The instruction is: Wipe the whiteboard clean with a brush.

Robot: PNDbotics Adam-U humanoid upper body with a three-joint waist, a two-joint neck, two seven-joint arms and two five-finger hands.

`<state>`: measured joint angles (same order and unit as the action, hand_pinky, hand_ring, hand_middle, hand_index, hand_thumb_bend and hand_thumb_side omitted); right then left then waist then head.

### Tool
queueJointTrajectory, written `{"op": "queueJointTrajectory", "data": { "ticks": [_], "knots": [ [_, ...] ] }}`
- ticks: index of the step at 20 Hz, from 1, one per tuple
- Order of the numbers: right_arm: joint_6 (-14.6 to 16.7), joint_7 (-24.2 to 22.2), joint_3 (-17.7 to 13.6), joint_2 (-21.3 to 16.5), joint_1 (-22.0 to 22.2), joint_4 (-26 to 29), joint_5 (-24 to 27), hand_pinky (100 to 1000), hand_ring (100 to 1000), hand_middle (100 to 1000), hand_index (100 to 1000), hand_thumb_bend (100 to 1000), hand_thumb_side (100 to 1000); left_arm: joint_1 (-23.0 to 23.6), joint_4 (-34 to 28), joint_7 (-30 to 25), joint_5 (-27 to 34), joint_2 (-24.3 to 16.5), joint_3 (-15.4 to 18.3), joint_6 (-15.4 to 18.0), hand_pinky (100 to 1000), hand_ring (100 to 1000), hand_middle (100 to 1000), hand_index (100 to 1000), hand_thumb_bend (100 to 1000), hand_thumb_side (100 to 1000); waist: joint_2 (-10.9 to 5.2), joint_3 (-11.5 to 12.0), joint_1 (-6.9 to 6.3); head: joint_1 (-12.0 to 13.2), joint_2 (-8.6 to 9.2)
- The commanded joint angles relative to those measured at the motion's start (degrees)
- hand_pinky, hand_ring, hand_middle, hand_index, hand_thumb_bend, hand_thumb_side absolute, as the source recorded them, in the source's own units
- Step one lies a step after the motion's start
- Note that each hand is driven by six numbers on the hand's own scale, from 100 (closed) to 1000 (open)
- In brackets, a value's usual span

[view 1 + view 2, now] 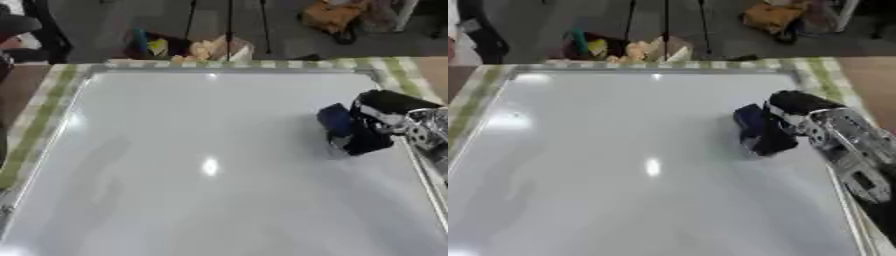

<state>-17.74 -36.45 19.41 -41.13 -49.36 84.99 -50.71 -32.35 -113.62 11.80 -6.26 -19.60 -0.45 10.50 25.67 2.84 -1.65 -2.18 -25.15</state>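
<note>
Left eye view: whiteboard (pixel 201 165) lies flat and fills most of the desk, surface white and glossy with faint grey smears at lower left. Dark blue brush (pixel 336 121) sits on the board near its right edge, upper half. Right hand (pixel 378 125) comes in from the right, black fingers curled round the brush.

Right eye view: same grasp, silver forearm (pixel 855 150) runs along the board's right rim. Striped cloth (pixel 820 75) borders the board.
</note>
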Motion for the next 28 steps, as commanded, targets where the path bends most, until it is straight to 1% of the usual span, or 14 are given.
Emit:
{"op": "queueJointTrajectory", "data": {
  "ticks": [1,7,11,15,22,28],
  "knots": [
    [-0.61,0.37,-1.41,-1.50,-0.50,-1.19,-1.00,363,462,316,376,100,568,-0.66,-0.97,0.03,0.21,-0.81,0.27,0.01,675,809,688,809,100,992,-1.69,0.08,0.03,-0.14,0.07],
    [-0.99,1.59,-2.41,-1.20,-0.34,-4.75,-2.44,365,465,316,381,100,564,-0.77,-0.97,0.02,0.19,-0.84,0.27,0.02,675,809,689,810,100,992,-1.56,0.07,-0.08,-0.18,0.23],
    [-1.17,2.28,-2.92,-1.16,-0.13,-6.27,-2.78,365,466,317,407,100,559,-0.79,-0.97,-0.01,0.17,-0.83,0.26,0.02,675,809,689,810,100,992,-1.46,0.07,-0.18,-0.14,0.24],
    [-1.65,3.01,-3.69,-1.25,-0.02,-7.69,-2.90,363,465,315,409,100,553,-0.89,-0.97,-0.03,0.15,-0.87,0.24,0.05,676,809,689,810,100,992,-1.43,0.05,-0.24,-0.02,0.21],
    [-2.69,4.61,-5.02,-1.64,0.11,-9.42,-3.15,360,462,311,410,100,548,-0.94,-0.97,-0.06,0.15,-0.92,0.25,0.06,676,809,690,811,100,992,-1.43,0.02,-0.29,0.04,0.29],
    [-2.40,4.95,-4.88,-1.62,0.27,-9.78,-2.94,359,461,308,413,100,549,-1.03,-0.97,-0.14,0.22,-0.83,0.19,0.06,677,809,690,811,100,992,-1.47,-0.02,-0.38,0.04,0.42]
  ]
}}
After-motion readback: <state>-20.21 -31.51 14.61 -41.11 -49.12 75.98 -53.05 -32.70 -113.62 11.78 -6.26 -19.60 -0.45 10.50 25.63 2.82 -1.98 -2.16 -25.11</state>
